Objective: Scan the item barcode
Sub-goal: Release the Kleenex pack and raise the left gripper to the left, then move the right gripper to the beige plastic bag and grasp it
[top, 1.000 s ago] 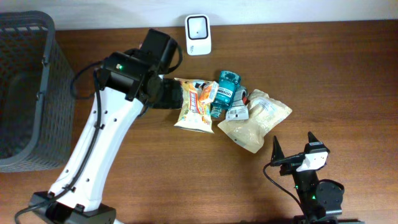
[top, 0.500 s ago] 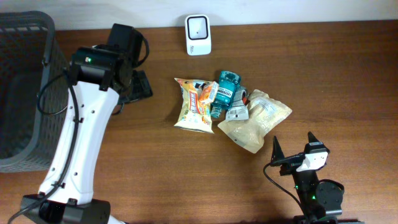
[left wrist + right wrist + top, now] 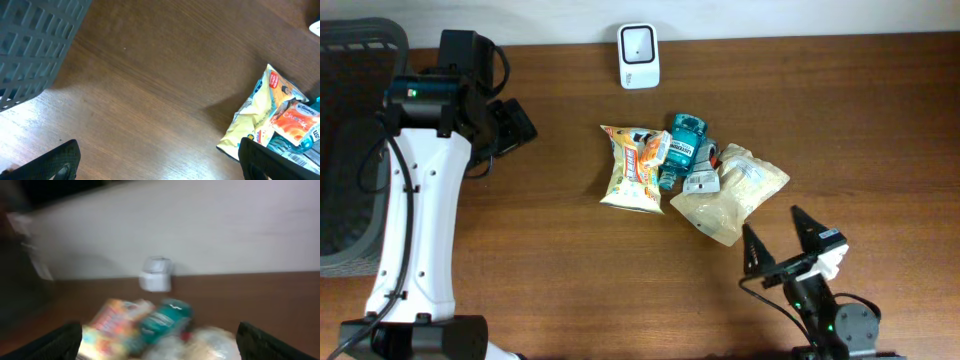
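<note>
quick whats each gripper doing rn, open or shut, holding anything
Left gripper: open wide, holding nothing.
Right gripper: open wide, holding nothing.

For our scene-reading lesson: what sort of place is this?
Probably a mock shop checkout: a white barcode scanner by the wall, packaged goods such as a snack bag and a teal bottle, and a grey basket.
</note>
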Robot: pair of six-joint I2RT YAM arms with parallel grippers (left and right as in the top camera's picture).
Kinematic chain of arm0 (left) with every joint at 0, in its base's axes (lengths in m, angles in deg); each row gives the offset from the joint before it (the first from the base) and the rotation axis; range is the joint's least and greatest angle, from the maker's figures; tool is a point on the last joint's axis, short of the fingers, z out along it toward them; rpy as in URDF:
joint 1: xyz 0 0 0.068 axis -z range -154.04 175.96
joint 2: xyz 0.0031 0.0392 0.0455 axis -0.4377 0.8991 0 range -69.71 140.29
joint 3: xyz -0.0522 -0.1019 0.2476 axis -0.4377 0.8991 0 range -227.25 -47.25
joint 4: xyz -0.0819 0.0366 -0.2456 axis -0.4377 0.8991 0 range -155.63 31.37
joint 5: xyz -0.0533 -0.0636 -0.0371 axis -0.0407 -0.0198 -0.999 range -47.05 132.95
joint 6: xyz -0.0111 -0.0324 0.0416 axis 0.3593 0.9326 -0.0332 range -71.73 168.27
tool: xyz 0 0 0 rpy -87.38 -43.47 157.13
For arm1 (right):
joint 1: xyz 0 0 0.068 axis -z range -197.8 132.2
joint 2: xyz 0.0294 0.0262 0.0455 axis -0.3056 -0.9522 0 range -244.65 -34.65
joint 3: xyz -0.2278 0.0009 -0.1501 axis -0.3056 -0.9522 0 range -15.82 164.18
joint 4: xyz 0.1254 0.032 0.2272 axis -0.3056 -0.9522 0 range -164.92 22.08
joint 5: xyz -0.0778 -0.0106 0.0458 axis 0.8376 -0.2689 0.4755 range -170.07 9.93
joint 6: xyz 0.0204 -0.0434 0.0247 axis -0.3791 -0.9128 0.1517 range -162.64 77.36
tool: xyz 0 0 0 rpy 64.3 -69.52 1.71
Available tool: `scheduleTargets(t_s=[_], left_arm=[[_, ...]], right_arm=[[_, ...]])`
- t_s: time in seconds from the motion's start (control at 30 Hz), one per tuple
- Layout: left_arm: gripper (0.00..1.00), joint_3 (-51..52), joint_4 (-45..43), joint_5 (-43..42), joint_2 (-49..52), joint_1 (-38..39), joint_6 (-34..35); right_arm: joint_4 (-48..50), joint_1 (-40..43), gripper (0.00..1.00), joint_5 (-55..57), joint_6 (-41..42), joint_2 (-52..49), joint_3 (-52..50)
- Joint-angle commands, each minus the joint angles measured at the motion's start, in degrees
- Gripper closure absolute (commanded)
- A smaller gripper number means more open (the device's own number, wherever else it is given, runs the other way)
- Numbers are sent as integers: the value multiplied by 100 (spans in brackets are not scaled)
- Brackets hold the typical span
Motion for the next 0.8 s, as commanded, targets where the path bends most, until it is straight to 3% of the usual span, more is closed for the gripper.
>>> scheduleTargets(t_s=[0.0, 0.17, 0.3, 0.47, 0.6, 0.7, 0.77], left_arm=[[1, -7, 9, -63, -28, 2, 63], [1, -7, 9, -63, -28, 2, 63], [1, -7, 9, -63, -28, 2, 63], [1, -7, 9, -63, -28, 2, 63], [1, -7, 9, -63, -28, 2, 63], [1, -7, 9, -63, -28, 2, 63], [1, -7, 9, -63, -28, 2, 63]], right_arm=[[614, 22, 2, -960, 1276, 42, -31], [1759, 24, 2, -951, 1655, 42, 22], [1530, 26, 2, -802, 1115, -68, 782], [-909, 26, 2, -560, -92, -946, 2658], [-4599, 26, 2, 780, -1235, -3073, 5377], [-5917, 26, 2, 839, -1434, -4400, 6627], [-6216, 22, 2, 15, -1419, -5307, 7241]])
